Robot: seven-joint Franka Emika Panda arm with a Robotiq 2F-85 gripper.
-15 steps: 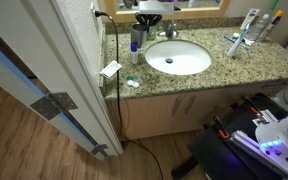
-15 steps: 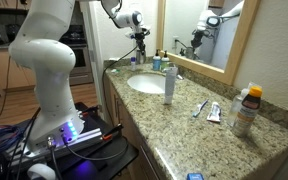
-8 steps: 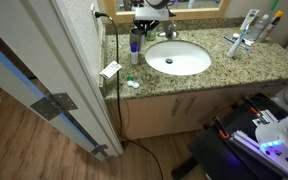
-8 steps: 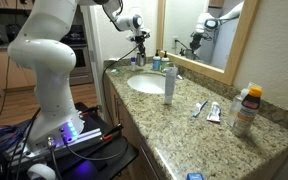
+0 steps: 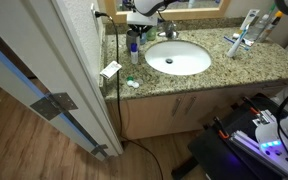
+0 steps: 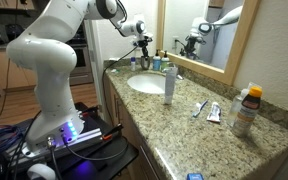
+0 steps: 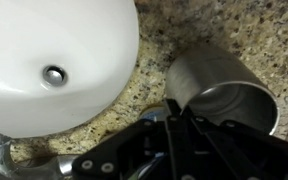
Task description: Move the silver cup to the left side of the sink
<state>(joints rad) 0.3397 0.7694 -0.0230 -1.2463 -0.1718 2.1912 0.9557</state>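
Observation:
The silver cup (image 7: 220, 92) stands on the granite counter just beside the white sink basin (image 7: 44, 50). In an exterior view the cup (image 5: 135, 42) is at the left of the sink (image 5: 179, 58), under my gripper (image 5: 140, 26). In the wrist view my gripper's (image 7: 174, 106) two fingers are pressed close together on the cup's near rim, pinching its wall. In an exterior view the gripper (image 6: 142, 38) hangs over the far end of the counter, by the sink (image 6: 146, 83).
The faucet (image 5: 170, 32) stands behind the basin. A white card (image 5: 111, 69) and a small item lie near the counter's left edge. Toothbrushes and tubes (image 5: 246, 36) are at the right. A tall bottle (image 6: 169, 84) and an orange-capped bottle (image 6: 247, 108) stand on the counter.
The arm and wrist have shifted slightly with the cup. The cup has moved down and to the left with my gripper.

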